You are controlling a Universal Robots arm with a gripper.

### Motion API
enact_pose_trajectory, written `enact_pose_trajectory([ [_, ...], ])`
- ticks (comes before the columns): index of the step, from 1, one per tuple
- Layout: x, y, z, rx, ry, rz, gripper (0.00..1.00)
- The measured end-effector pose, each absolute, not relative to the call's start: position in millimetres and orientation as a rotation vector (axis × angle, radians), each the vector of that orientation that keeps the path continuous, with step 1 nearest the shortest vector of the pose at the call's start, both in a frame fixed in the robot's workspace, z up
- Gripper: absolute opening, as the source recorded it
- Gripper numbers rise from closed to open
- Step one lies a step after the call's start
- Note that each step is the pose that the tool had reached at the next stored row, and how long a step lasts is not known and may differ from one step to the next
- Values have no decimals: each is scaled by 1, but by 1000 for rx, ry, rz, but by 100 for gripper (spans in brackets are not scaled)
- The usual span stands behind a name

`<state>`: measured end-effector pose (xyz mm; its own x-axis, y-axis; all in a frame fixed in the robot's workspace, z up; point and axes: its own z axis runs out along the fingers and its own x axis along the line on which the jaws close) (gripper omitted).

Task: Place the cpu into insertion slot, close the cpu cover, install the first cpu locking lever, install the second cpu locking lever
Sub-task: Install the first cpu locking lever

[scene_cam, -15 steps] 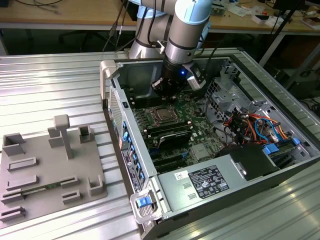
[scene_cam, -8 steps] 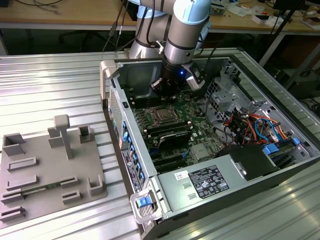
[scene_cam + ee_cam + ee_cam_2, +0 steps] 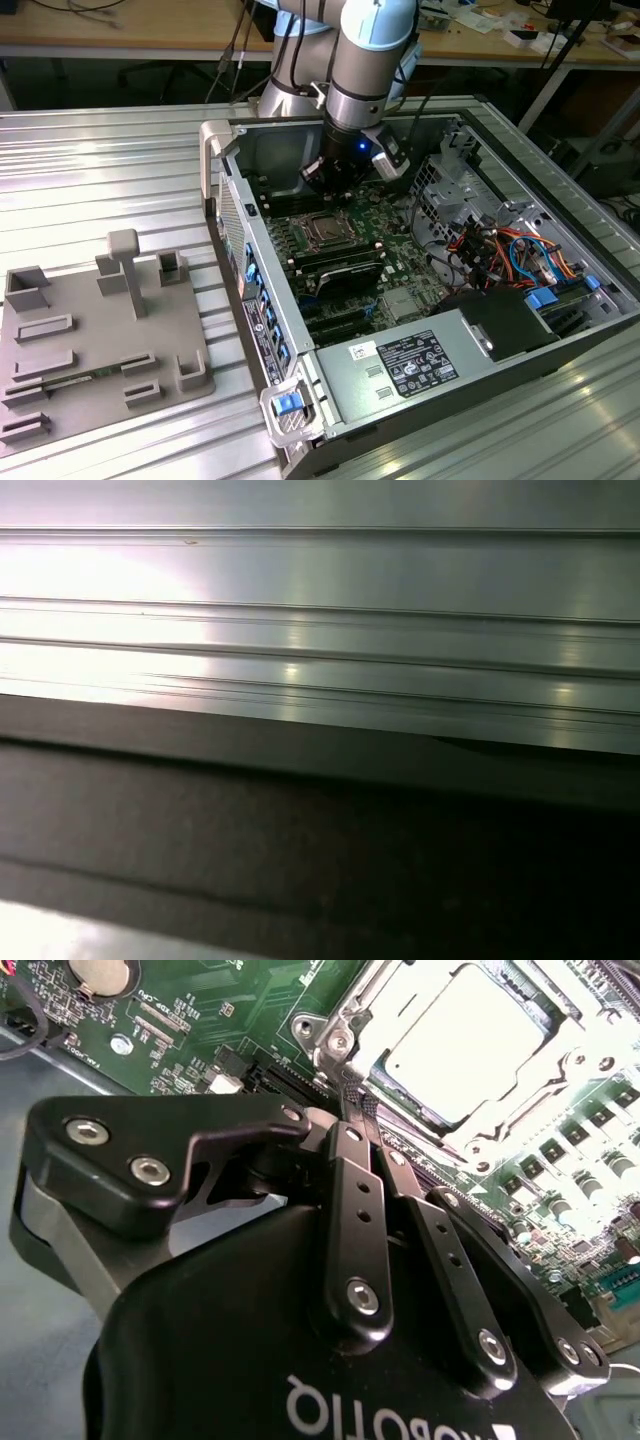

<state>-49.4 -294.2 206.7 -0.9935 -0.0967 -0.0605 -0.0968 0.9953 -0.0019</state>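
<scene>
Arm: I see the arm (image 3: 365, 60) coming down from the far side of the exterior view into the open computer case (image 3: 240, 225), which lies on its side on the ribbed metal counter (image 3: 100, 170).

Tool: the tool (image 3: 330, 180) hangs low over the green circuit board (image 3: 390, 215), just beside the far edge of the insertion slot (image 3: 325, 229). In the second wrist view the tool (image 3: 352, 1110) has its fingers drawn together with no gap that I can make out, and the tips sit at the corner of the socket's metal rim. I cannot tell whether anything thin is pinched between them.

Cpu: in the second wrist view the cpu (image 3: 465, 1045) lies flat inside the socket, silver-grey top facing up, not held by the tool.

Cpu cover: the cpu cover (image 3: 520, 1110) looks to be down over the chip, its silvery frame running around the bright top, which shows through the centre window.

Levers: I cannot tell from here how the locking levers stand.

Nearby: the grey power supply box (image 3: 400, 365) fills the near end of the case, well apart from the socket.

Off the case: a grey fixture tray (image 3: 90, 340) rests on the counter on the exterior view's left.

First wrist view: ribbed silvery metal (image 3: 320, 630) above a dark band.
</scene>
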Motion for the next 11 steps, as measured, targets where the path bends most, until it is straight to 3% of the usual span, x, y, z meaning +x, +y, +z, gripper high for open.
enact_pose_trajectory([
  [11,-54,-294,205,-149,3078,1,11],
])
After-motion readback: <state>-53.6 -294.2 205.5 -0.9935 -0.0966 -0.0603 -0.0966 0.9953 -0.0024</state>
